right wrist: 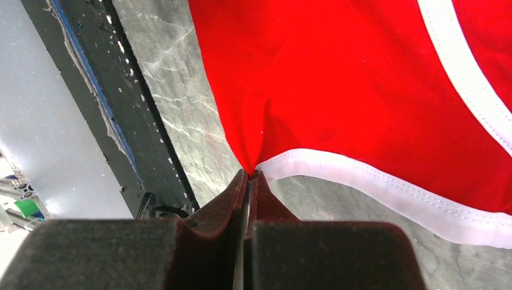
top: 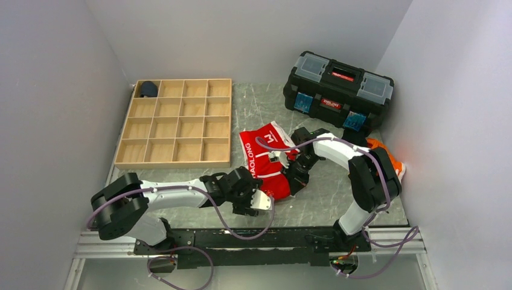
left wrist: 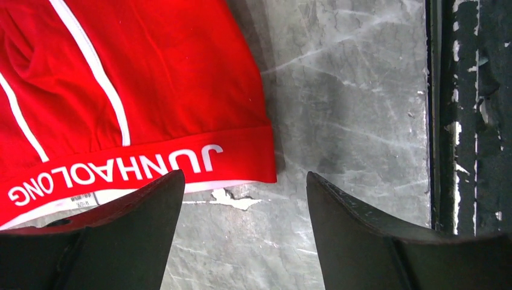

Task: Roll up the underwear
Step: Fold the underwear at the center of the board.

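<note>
- Right gripper (right wrist: 249,176) at 6 o'clock, jaws pressed together on a pinch of the underwear (right wrist: 338,84) at its hem.
- Red fabric fills the frame from 12 to 4 o'clock, puckering down to the pinch point.
- White trim (right wrist: 374,187) runs from the fingertips out to 4 o'clock; a second strip crosses at 2 o'clock.
- Grey marbled table (right wrist: 175,90) shows at 11 o'clock and under the hem at 5.
- Black rail (right wrist: 90,84) runs diagonally at 10 o'clock, pale wall (right wrist: 42,139) beyond it at 9.

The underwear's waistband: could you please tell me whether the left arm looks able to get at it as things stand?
Probably yes. The left gripper hangs open at the waistband corner of the underwear, which lies on the table; nothing stands between them. The right gripper pinches another edge, by the white trim.
</note>
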Motion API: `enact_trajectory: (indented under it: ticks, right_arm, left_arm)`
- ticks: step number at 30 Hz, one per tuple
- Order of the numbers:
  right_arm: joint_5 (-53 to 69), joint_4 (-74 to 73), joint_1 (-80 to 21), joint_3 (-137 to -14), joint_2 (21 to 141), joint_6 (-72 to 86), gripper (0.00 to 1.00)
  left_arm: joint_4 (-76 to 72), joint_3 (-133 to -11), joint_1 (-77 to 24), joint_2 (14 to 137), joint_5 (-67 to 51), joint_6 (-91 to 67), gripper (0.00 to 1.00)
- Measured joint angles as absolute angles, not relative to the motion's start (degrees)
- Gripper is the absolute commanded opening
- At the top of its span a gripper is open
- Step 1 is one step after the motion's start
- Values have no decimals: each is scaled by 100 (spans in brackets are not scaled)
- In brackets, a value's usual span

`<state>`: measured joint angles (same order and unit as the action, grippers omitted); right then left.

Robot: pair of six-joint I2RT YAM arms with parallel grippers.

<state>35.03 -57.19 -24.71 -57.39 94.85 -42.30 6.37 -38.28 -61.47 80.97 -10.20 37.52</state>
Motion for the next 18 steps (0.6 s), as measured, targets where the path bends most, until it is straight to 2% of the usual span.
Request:
enact_trajectory:
  ticks: [16,18]
  right_arm:
    - [3614,-5848,-2381,-5835,9640,-4292,0]
    - [3614,-5848,-2379,-5835,9640,-4292,0]
  left_arm:
    - [628,-4042,-6329,8584,-720,3861,42]
    - [633,-4075,-6333,8632,-720,3861,33]
